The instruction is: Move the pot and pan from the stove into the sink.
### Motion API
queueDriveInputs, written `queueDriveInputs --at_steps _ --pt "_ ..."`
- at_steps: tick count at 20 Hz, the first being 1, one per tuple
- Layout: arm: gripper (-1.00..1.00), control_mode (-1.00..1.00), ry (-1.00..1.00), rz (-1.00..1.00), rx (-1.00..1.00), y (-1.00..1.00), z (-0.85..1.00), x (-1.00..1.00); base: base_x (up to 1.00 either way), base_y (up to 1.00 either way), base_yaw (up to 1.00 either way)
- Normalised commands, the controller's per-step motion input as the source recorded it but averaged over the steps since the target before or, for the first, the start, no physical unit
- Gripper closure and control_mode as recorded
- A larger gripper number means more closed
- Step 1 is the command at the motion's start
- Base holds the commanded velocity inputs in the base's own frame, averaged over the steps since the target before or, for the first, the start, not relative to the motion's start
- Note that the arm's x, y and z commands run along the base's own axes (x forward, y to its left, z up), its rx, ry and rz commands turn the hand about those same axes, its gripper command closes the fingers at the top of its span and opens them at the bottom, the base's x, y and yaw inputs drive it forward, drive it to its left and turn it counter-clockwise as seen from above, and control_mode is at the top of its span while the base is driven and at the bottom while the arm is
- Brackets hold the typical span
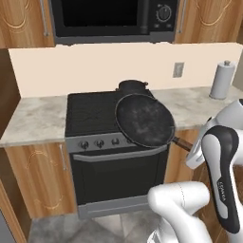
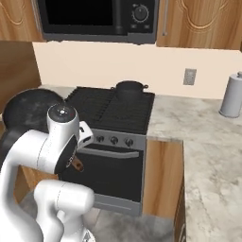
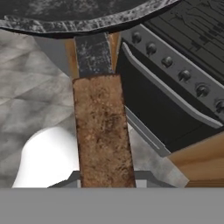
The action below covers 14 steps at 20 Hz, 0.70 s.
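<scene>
Brown wooden handle (image 3: 103, 131) is all your tool has clamped, so the pan (image 1: 144, 119), tilted mid-frame over the stove (image 1: 95, 114) front, could twist loose or clip the pot (image 1: 133, 87) behind it.

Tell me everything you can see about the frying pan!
The pan is round, shallow and dark grey, speckled pale inside. A grey metal neck joins its bowl to a long brown wooden handle. It's up in the air, tilted with its inside facing the left base camera, in front of the stove, not resting on it. The end effector is shut on the handle.
</scene>
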Motion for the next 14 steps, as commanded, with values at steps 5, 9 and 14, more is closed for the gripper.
queueDriveInputs --at_steps 5,9,14 --pt "1.00 1.00 0.00 0.00 0.00 0.00 0.00 0.00 0.04 -0.03 -0.43" --pt "1.00 1.00 0.00 0.00 0.00 0.00 0.00 0.00 0.08 0.00 -0.45" --pt "1.00 1.00 0.00 0.00 0.00 0.00 0.00 0.00 0.08 -0.01 -0.43"
